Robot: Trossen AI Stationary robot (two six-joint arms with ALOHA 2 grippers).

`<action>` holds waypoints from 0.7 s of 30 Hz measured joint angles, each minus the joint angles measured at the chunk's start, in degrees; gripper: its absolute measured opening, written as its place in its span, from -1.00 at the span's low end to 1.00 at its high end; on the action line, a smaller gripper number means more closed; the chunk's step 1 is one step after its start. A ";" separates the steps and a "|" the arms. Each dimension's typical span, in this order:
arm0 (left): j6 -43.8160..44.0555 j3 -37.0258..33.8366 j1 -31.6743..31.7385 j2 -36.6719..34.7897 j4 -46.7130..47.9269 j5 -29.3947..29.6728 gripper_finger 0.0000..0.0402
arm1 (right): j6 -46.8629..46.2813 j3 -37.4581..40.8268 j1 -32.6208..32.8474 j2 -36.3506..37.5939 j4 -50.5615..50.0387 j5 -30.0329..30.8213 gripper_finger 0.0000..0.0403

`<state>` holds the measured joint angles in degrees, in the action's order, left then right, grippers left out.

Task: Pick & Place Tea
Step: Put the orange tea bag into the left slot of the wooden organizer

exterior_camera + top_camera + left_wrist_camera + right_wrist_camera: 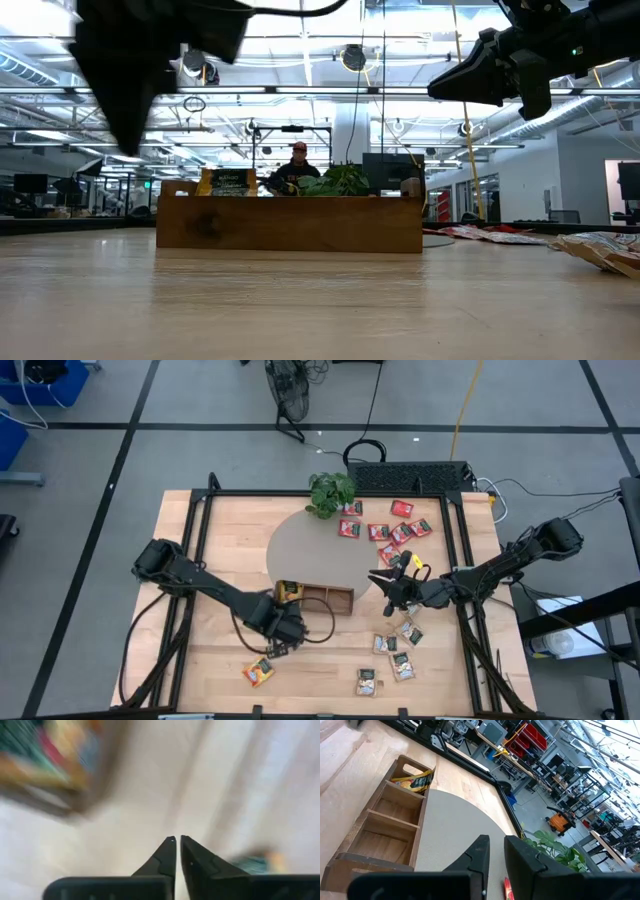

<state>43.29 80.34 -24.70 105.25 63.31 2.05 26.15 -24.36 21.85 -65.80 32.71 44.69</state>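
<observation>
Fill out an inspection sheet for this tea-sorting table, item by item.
Surface: wooden table with a grey round mat.
Job's things: wooden tray holding one packet in an end compartment; red packets mostly beside the mat; beige packets and an orange packet on the wood.
Clutter: potted plant.
Grippers: left gripper near the orange packet; right gripper beside the tray, empty.
Cables: black cable behind the table.
Surroundings: seated person, floor fan.

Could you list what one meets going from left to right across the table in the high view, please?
Orange tea packet → left gripper → wooden tray → right gripper → beige tea packets.
</observation>
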 joint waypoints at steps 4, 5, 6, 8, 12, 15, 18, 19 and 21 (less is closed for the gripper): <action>15.41 0.00 -4.14 0.00 -3.39 -3.12 -0.58 | 0.00 0.00 0.00 0.00 0.00 0.00 -0.78; 18.44 0.00 -5.27 0.00 -4.15 -3.13 -0.52 | 0.00 0.00 0.00 -0.01 0.00 0.00 -0.78; 21.38 0.00 -6.34 0.01 -4.78 -3.13 -0.44 | -0.08 0.00 0.00 0.00 0.00 0.00 -0.78; 27.40 0.00 -8.59 0.02 -5.54 -3.13 -0.29 | -0.93 0.00 0.00 0.00 0.00 0.00 -0.78; 37.85 0.00 -12.57 0.02 -9.49 -1.83 -0.01 | -1.55 0.00 0.00 0.00 -0.07 0.00 -0.78; 42.96 0.00 -14.91 0.36 -14.25 0.15 0.13 | -1.53 0.00 0.00 0.00 -0.26 0.00 -0.78; 43.90 0.00 -16.14 2.29 -17.26 -0.04 0.16 | -1.53 0.00 0.00 0.00 -0.26 -0.02 -0.78; 44.29 0.00 -16.42 3.13 -17.63 -1.31 0.15 | -1.53 0.00 0.00 0.00 -0.26 -0.02 -0.78; 45.77 0.00 -16.59 4.75 -17.65 -5.03 0.13 | -1.56 0.00 0.01 0.00 -0.26 -0.02 -0.78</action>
<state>89.06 80.34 -41.29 110.00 45.66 -2.98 24.59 -24.36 21.86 -65.80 32.45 44.66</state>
